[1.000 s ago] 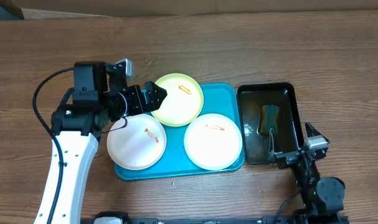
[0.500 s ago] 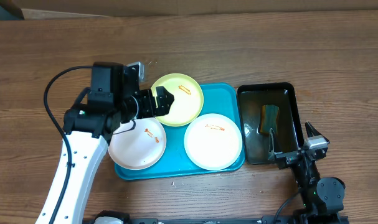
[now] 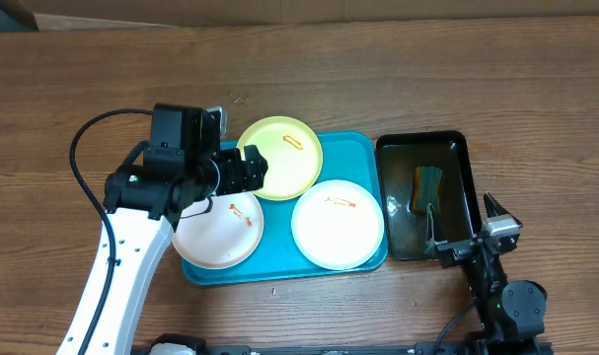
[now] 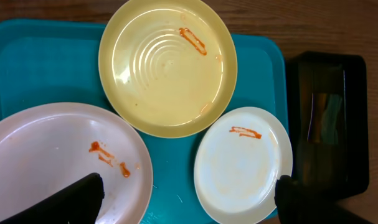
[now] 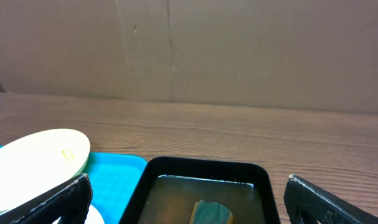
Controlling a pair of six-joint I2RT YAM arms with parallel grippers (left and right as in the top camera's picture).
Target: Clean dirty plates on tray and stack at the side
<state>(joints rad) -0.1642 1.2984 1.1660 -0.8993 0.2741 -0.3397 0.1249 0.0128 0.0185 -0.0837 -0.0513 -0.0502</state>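
Table [image 3: 378, 59]: brown wood. There is wide bare room along the far side and at the left, and a narrower strip on the near side.
Left arm [image 3: 112, 276]: white link rising from the near left, with a black cable [image 3: 77, 148] looping to its left. Its base is cut off at the near edge.
Tray [image 3: 363, 148]: teal, centre of the table, with all three plates on it. Only a slim gap of wood separates it from the black tray on its right.
Black tray [image 3: 422, 137]: holds water and lies right of the teal one, its near right corner hidden by the right claw.
Yellow-green plate [image 3: 284, 158]: far left on the tray, overhanging the far rim. It has an orange-red smear, and its left edge is covered by the left claw in the overhead view.
Left white plate [image 3: 220, 232]: near left, overhanging the tray's left rim and smeared. Its far edge is tucked under the arm's wrist.
Right white plate [image 3: 337, 224]: near right, inside the rim, smeared, just beside the yellow-green plate.
Left gripper [image 3: 252, 170]: fingers spread wide with nothing between them, over the gap between the left white and yellow-green plates.
Right gripper [image 3: 465, 222]: fingers spread wide and empty, at the black tray's near right corner.
Sponge [image 3: 427, 187]: in the water. It is cut off at the bottom edge of the right wrist view.
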